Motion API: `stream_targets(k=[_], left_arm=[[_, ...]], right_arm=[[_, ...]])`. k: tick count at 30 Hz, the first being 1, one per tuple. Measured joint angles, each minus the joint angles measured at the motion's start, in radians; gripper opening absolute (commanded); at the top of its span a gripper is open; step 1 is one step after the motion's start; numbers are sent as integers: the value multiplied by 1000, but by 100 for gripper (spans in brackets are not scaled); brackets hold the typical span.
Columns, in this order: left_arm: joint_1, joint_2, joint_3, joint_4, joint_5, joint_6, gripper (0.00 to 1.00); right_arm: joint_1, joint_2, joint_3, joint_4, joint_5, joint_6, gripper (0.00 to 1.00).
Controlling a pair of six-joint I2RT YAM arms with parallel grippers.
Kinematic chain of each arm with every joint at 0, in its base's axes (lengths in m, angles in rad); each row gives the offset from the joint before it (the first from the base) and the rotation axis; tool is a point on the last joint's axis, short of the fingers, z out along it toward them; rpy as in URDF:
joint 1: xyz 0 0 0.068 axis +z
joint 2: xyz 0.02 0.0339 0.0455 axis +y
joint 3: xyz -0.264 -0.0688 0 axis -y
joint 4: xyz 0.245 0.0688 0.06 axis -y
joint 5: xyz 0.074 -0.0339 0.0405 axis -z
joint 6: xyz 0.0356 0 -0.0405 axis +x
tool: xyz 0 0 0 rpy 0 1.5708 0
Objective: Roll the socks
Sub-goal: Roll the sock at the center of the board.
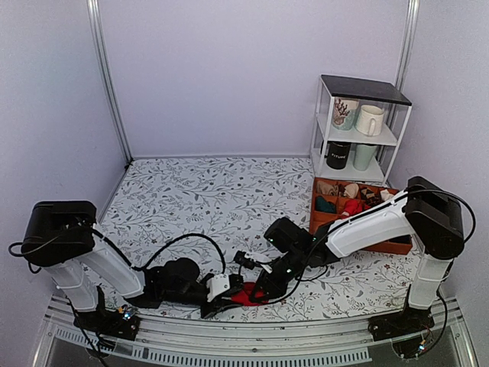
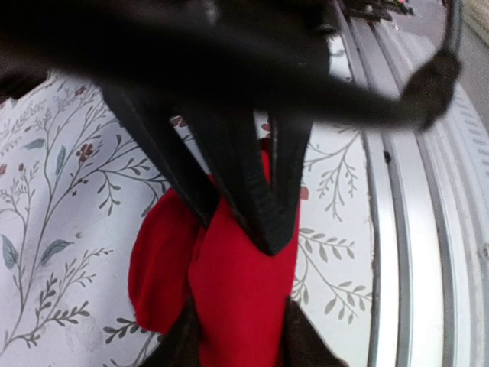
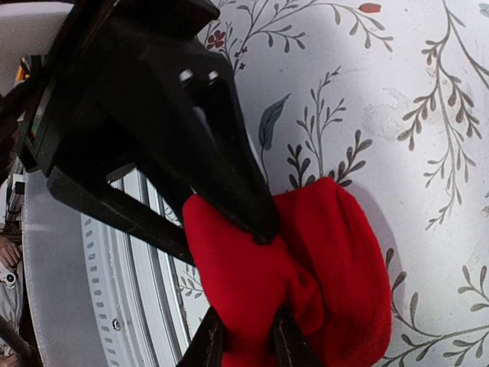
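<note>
The bright red socks [image 1: 249, 294] lie bunched on the floral table near its front edge. My left gripper [image 1: 229, 297] reaches them from the left, my right gripper [image 1: 260, 288] from the right. In the left wrist view my left gripper [image 2: 241, 325] is closing on the red socks [image 2: 237, 283], with the right gripper's black fingers [image 2: 263, 206] pressed into the fabric from above. In the right wrist view my right gripper [image 3: 246, 325] is shut on a fold of the socks [image 3: 336, 260], and the left gripper's finger [image 3: 214, 145] lies on top of them. No white mark shows.
An orange bin [image 1: 394, 245] with other sock bundles stands at the right, behind my right arm. A white shelf [image 1: 359, 126] with mugs stands at the back right. A metal rail [image 1: 267, 345] runs along the near table edge, close to the socks.
</note>
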Motion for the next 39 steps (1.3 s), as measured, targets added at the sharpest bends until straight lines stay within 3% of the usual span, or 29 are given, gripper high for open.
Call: stream_targets(k=[3, 7, 11, 15, 21, 28, 31, 39], left_arm=[[0, 5, 1, 10, 3, -3, 18], [0, 6, 2, 11, 6, -7, 44], [-5, 6, 3, 20, 15, -21, 48], [-5, 5, 4, 24, 15, -22, 35], [-4, 12, 11, 26, 11, -21, 0], [-1, 39, 32, 40, 22, -71, 0], [8, 55, 57, 29, 33, -120, 0], [42, 83, 98, -4, 89, -264, 0]], right_arm=[[-3, 5, 5, -8, -11, 3, 19], [-8, 11, 6, -9, -25, 4, 19], [-10, 17, 10, -9, -35, 7, 19], [-11, 20, 11, -8, -42, 8, 19], [-14, 26, 14, -9, -55, 8, 19], [-18, 24, 13, -13, -58, 9, 42], [-15, -6, -13, -1, -21, 9, 45], [3, -287, -270, 174, 235, -59, 63]])
